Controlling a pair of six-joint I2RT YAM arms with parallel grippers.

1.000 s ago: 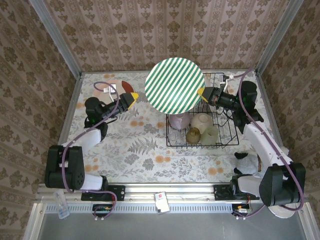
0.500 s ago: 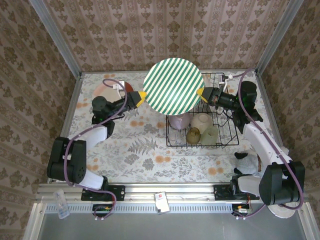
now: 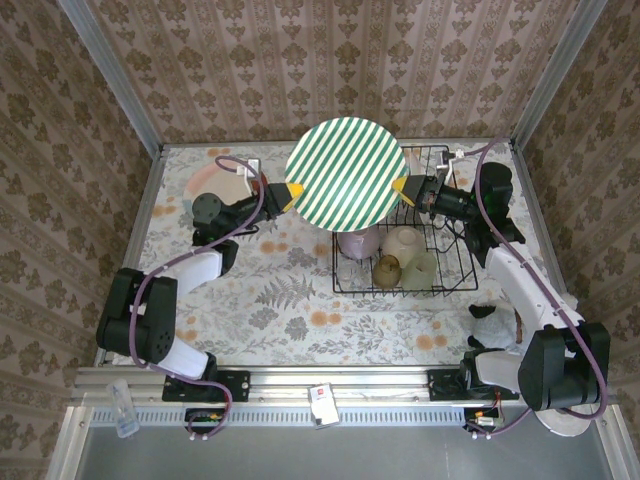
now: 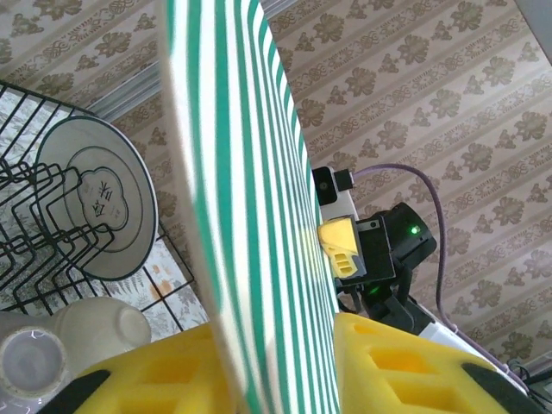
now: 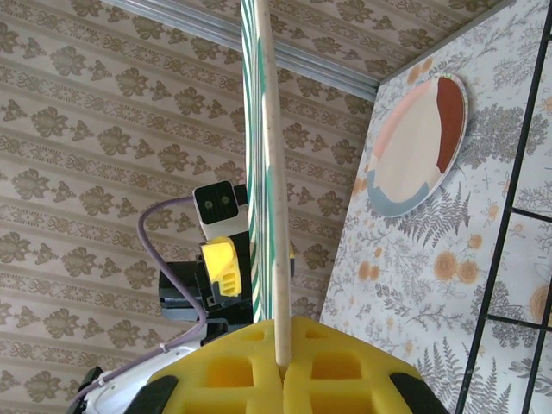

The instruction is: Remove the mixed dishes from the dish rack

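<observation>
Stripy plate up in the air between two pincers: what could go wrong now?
1. The striped plate is pinched only at its thin rim, by the right pincer on one side; the left pincer is still closing on the other. If the right one lets go too soon, it might slip.
2. Its right part seems to hang above the dish rack, where cups sit; a fall could crack them.
3. If the arms pull differently, the plate may twist loose.

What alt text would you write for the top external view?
A green-white striped plate is held up facing the camera, right fingers gripping one rim, left fingers still closing around the opposite rim. A black dish rack beneath holds cups; another plate lies far left.
</observation>
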